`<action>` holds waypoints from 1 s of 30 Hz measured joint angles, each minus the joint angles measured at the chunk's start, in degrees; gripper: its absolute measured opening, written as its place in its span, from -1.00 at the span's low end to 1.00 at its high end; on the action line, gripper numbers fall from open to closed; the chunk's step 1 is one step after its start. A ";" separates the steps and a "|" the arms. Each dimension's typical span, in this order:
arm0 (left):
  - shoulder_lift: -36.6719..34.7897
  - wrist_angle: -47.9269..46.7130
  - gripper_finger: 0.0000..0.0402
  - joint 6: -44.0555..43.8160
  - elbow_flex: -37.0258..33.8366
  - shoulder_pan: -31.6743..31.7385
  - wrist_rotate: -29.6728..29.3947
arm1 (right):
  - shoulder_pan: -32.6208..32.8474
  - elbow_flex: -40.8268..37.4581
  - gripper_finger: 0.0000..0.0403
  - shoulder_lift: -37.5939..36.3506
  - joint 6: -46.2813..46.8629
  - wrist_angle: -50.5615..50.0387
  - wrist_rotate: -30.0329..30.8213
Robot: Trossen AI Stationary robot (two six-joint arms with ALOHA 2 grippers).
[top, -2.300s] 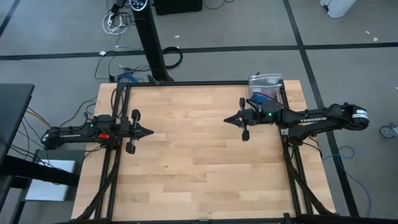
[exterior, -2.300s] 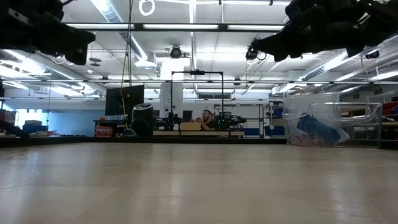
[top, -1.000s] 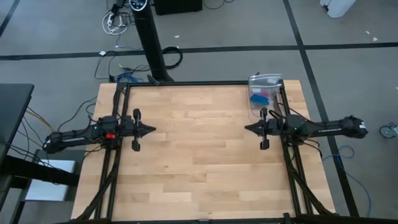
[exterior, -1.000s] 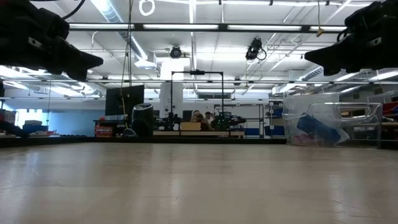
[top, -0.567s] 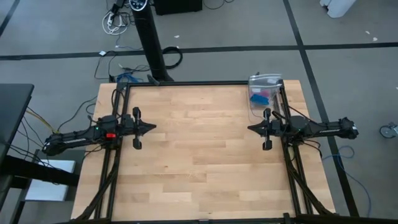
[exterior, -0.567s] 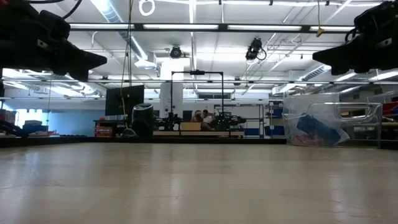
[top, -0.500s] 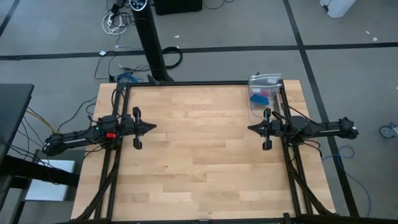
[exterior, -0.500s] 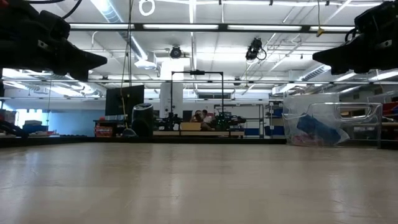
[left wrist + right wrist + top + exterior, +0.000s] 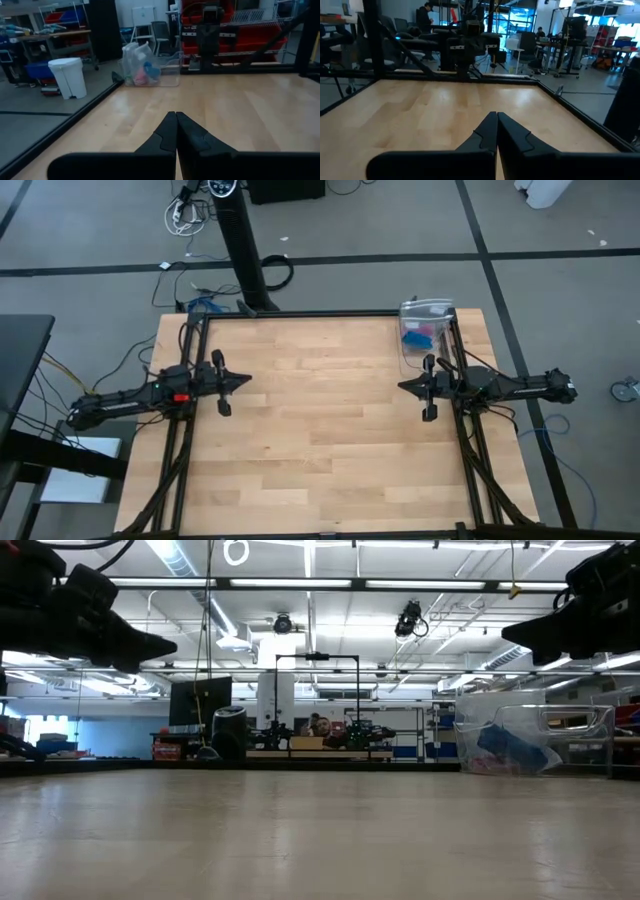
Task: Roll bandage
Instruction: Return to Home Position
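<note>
No loose bandage shows on the bare wooden table point(image 9: 320, 420). A clear plastic container point(image 9: 425, 335) with blue and pink contents stands at the table's far right corner; it also shows in the low view point(image 9: 520, 745) and in the left wrist view point(image 9: 147, 70). My left gripper point(image 9: 243, 379) hovers above the table near its left edge, shut and empty, its fingertips meeting in the left wrist view point(image 9: 175, 116). My right gripper point(image 9: 402, 386) hovers near the right edge, shut and empty, as the right wrist view point(image 9: 496, 116) shows.
A black metal frame point(image 9: 300, 314) runs round the table's edges. The wide middle of the table lies between the two grippers. Beyond the table the room holds shelves, chairs, a white bin point(image 9: 70, 77) and a person point(image 9: 426, 17).
My right gripper has drawn back slightly toward the table's right edge and then kept still. My left gripper has shifted slightly toward the far edge and turned a little. Both have stayed shut and empty.
</note>
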 joint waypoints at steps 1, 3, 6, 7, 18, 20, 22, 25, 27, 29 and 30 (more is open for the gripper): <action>0.35 0.00 -0.97 -0.07 0.00 0.00 -0.02 | 0.00 0.00 -0.96 0.00 0.28 0.00 0.00; 1.14 -0.03 -0.97 -0.02 0.00 0.00 -0.09 | -0.02 0.00 -0.97 0.00 0.33 -0.02 0.00; 2.00 -0.07 -0.97 0.24 0.00 0.00 -0.22 | -0.02 0.00 -0.97 0.00 -0.64 -0.05 0.00; 2.15 -0.07 -0.97 0.11 0.00 0.00 -0.30 | -0.02 0.00 -0.97 0.00 -1.34 -0.07 0.02; -0.59 0.71 -0.97 -1.24 -0.02 -0.02 6.12 | -0.01 0.02 -0.98 0.00 -2.67 -0.93 -7.61; -1.17 1.19 -0.97 -1.39 -0.02 -0.04 8.75 | 0.00 0.02 -0.97 0.00 -2.70 -0.93 -8.28; -1.43 1.24 -0.97 -2.08 -0.02 -0.02 9.10 | -0.02 0.02 -0.97 0.00 -2.66 -1.00 -8.28; -1.39 1.26 -0.97 -2.60 -0.02 -0.02 9.40 | -0.02 0.02 -0.97 0.00 -2.62 -1.22 -7.93; -1.25 1.26 -0.97 -2.40 -0.02 -0.03 9.26 | -0.06 0.02 -0.97 0.00 -2.49 -1.18 -7.30; -0.97 1.09 -0.97 -1.87 -0.04 -0.04 8.29 | -0.06 0.02 -0.98 0.00 -2.63 -1.18 -7.26; -0.94 1.00 -0.97 -1.79 -0.04 -0.02 7.82 | -0.06 0.02 -0.98 0.00 -2.66 -1.18 -7.26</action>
